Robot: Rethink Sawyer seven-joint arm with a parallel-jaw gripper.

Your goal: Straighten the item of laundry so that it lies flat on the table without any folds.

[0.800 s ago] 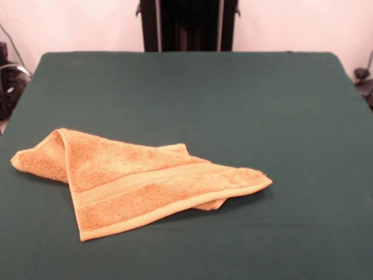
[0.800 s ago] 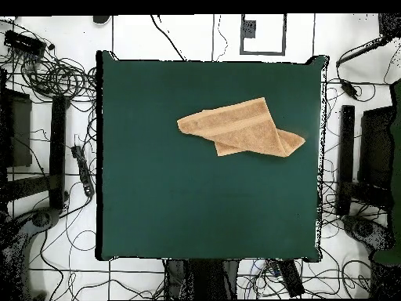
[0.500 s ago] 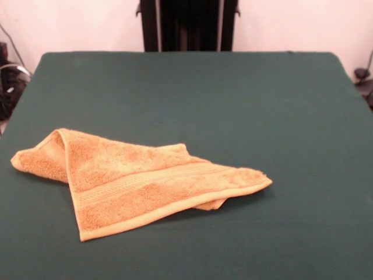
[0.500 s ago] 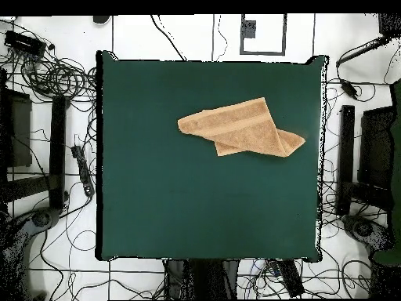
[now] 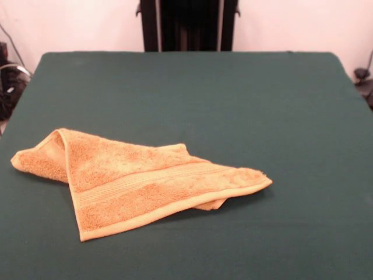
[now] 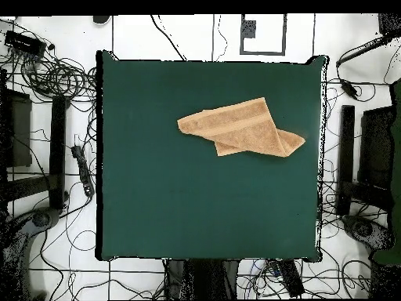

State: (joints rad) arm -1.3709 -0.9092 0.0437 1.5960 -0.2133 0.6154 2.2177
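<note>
A: Where's the towel point(image 5: 137, 181)?
B: On the table point(image 5: 245, 99), folded over itself, band showing. In the front view it lies toward 8 o'clock from the table's middle; overhead, toward 1 o'clock point(image 6: 241, 129).
A: And the gripper?
B: Neither view shows it, so I can't tell its state or how the towel sits relative to it.

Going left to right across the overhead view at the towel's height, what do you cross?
Cables on the floor → bare green table → folded orange towel → a narrow strip of bare table → black stand beside the table.
</note>
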